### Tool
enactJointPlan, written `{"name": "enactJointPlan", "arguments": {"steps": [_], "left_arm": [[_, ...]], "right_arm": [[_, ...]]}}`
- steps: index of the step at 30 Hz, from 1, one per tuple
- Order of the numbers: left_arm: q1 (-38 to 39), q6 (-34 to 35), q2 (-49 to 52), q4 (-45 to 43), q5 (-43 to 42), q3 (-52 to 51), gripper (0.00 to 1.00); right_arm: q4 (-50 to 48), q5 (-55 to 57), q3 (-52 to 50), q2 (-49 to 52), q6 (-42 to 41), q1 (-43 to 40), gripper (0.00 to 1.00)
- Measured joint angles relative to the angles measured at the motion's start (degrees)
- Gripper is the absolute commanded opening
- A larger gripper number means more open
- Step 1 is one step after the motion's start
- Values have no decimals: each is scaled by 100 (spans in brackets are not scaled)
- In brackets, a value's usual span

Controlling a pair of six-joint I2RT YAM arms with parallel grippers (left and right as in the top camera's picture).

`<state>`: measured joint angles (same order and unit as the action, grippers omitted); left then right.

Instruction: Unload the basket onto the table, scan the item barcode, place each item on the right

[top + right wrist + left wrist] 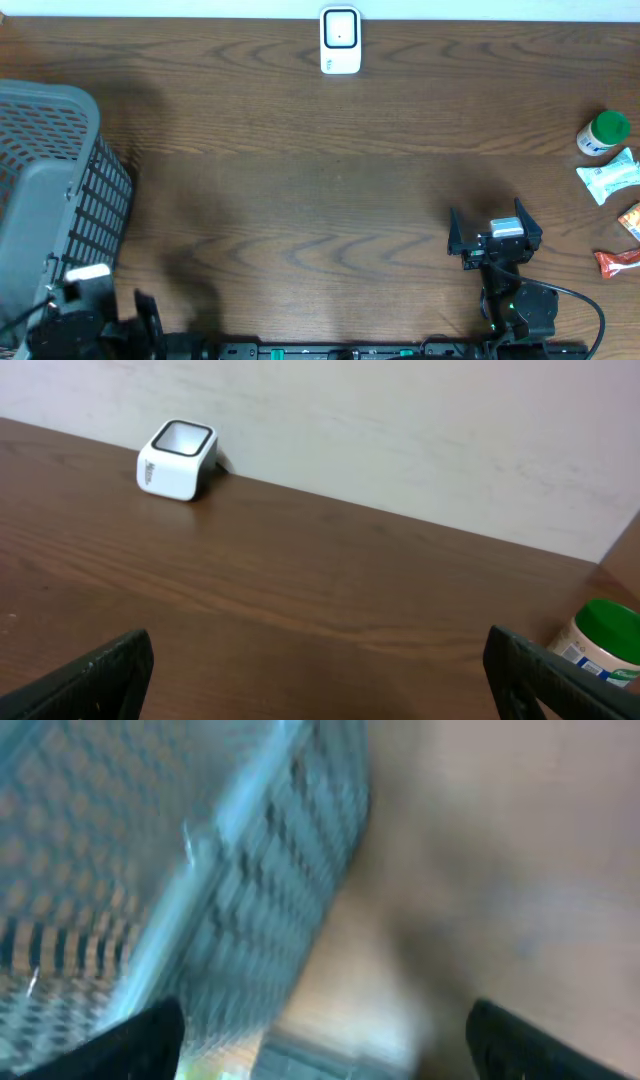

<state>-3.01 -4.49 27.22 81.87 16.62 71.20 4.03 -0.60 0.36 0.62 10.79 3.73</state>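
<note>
The white barcode scanner (340, 40) stands at the table's far edge, middle; in the right wrist view the scanner (177, 460) is far ahead on the left. Several items lie at the right edge: a green-capped bottle (604, 133), a white packet (610, 178) and red-orange packets (616, 262). My right gripper (494, 232) is open and empty over bare table, well left of them. Its fingers (100, 680) stand wide apart, with the bottle (605, 645) at the right. My left gripper (100, 305) is open and empty at the front left, by the basket.
A grey mesh basket (50, 180) fills the left side of the table. The basket wall (250, 890) shows blurred in the left wrist view, close ahead of the left fingers (140, 1045). A pale wall rises behind the table's far edge.
</note>
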Motion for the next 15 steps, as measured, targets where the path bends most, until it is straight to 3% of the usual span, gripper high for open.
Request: {"name": "enactJointPlan", "arguments": {"steps": [5,15], "left_arm": [[0,9,-444,-2264,-308,-533,90],[0,22,-1515,-5978,-1261,-3355,90]], "right_arm": [[0,0,0,0,0,0,99],[0,4,0,0,0,0,99]]}}
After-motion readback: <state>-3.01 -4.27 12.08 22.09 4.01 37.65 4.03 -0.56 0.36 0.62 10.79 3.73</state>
